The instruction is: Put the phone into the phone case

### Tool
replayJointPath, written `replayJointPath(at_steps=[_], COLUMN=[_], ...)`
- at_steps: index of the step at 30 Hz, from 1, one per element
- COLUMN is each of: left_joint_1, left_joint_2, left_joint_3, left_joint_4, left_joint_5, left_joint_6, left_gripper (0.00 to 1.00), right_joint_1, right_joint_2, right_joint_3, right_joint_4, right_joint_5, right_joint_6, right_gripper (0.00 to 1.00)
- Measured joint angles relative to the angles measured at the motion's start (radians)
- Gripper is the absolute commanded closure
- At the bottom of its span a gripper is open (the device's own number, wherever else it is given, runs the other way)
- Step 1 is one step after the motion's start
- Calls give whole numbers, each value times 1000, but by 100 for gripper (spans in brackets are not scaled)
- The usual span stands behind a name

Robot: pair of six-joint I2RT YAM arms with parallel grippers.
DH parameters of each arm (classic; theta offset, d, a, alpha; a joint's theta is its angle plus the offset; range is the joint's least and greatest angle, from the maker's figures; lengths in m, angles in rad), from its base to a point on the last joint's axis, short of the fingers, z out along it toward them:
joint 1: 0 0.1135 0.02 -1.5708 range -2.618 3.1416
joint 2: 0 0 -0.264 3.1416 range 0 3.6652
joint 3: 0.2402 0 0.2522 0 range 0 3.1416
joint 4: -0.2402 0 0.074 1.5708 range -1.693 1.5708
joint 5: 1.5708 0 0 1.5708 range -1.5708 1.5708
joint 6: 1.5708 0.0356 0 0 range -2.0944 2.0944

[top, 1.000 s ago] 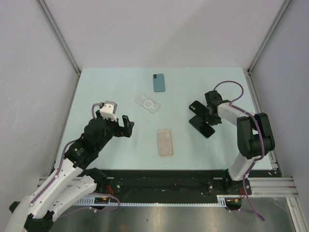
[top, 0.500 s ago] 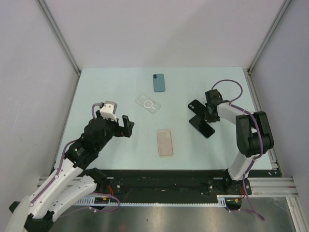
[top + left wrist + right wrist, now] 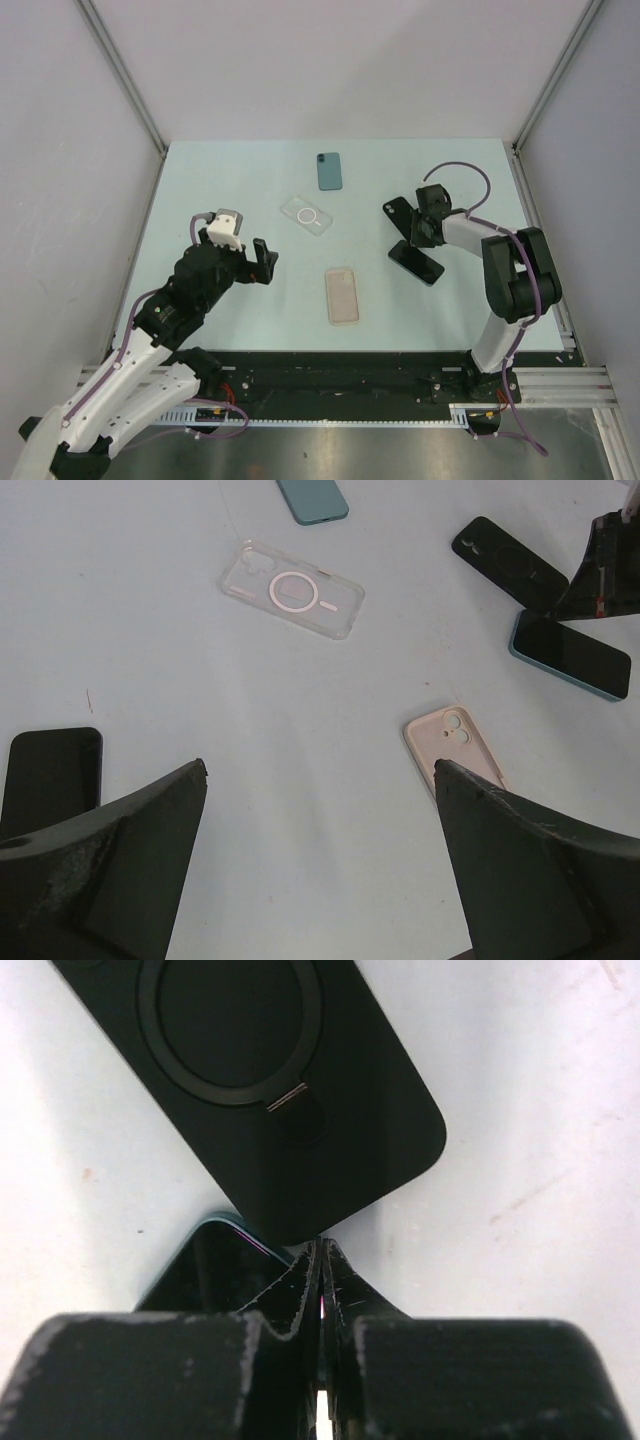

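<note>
— Table point(image 3: 230, 170), contents?
— Clear case point(image 3: 306, 214) mid-table, beige case point(image 3: 341, 295) nearer, teal item point(image 3: 329, 171) at the far side. Black case point(image 3: 397, 213) overlapping a phone point(image 3: 417, 262), right. Second phone point(image 3: 50, 780), left.

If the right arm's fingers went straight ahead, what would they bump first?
Most likely the black phone case. Its corner sits just ahead of the right gripper, whose fingers are shut. Whether they already touch is unclear.

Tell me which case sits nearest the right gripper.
The black case, ring on its back, its corner at the shut right gripper; the clear case and beige case lie farther left.
</note>
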Motion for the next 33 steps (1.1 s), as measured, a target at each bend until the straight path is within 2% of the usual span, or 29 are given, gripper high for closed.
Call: replayJointPath(at_steps=[9,17,29,32,33], left_joint_1=[0,0,0,0,0], left_joint_2=[1,0,-17,-23,-26], left_joint_3=[0,0,0,0,0], left_joint_4=[0,0,0,0,0], left_joint_5=[2,10,22,26,26], left_joint_6=[0,0,0,0,0], left_gripper=[0,0,0,0,0], right_joint_1=[50,132,250,268,269], right_joint_2=[16,15,-47,-99,-122], right_joint_3=[5,8,-11,-39,-45], right_joint_4=[51,31,-178,-241,-263], right_joint_5=[-102,-153,-134,-118,-105], right_joint_6=[3,-13,17,63,88], right_gripper=[95,93,91,86,80])
